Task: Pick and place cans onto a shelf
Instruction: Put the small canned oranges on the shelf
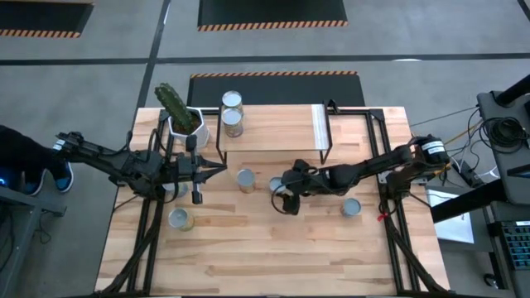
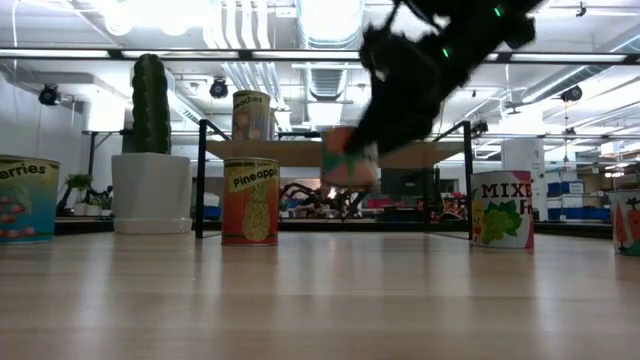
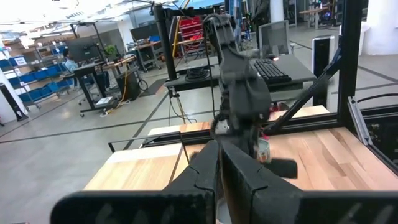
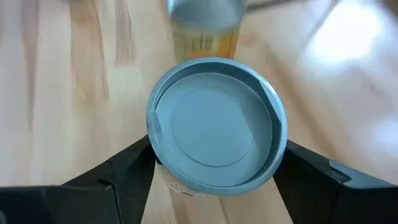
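Note:
My right gripper point(image 4: 214, 180) is shut on a can point(image 4: 214, 127) with a silver-grey top, and the can point(image 2: 350, 157) hangs above the table in front of the shelf point(image 1: 273, 128). From above, this gripper point(image 1: 283, 195) is at mid-table. Two cans point(image 1: 232, 112) stand on the shelf's left end. On the table stand a pineapple can point(image 2: 250, 202), a mixed-fruit can point(image 2: 502, 208), a berries can point(image 2: 25, 198) and a can point(image 1: 180, 218) near the left arm. My left gripper point(image 1: 196, 195) waits, shut on nothing, beside the cactus pot point(image 1: 184, 122). My right gripper pinches the can's side wall point(image 4: 158, 168) just below the top rim, one finger on each opposite side. The fingers point(image 4: 124, 171) come slanting down from the table's right. The can is lifted clear of the table, slightly tilted, with its top toward the wrist.
The white pot with the cactus point(image 2: 150, 150) stands at the shelf's left. The mixed-fruit can point(image 1: 351, 207) stands under the right arm, and one point(image 2: 628, 222) at the right edge of the low view. The table's near half point(image 1: 265, 257) is bare wood.

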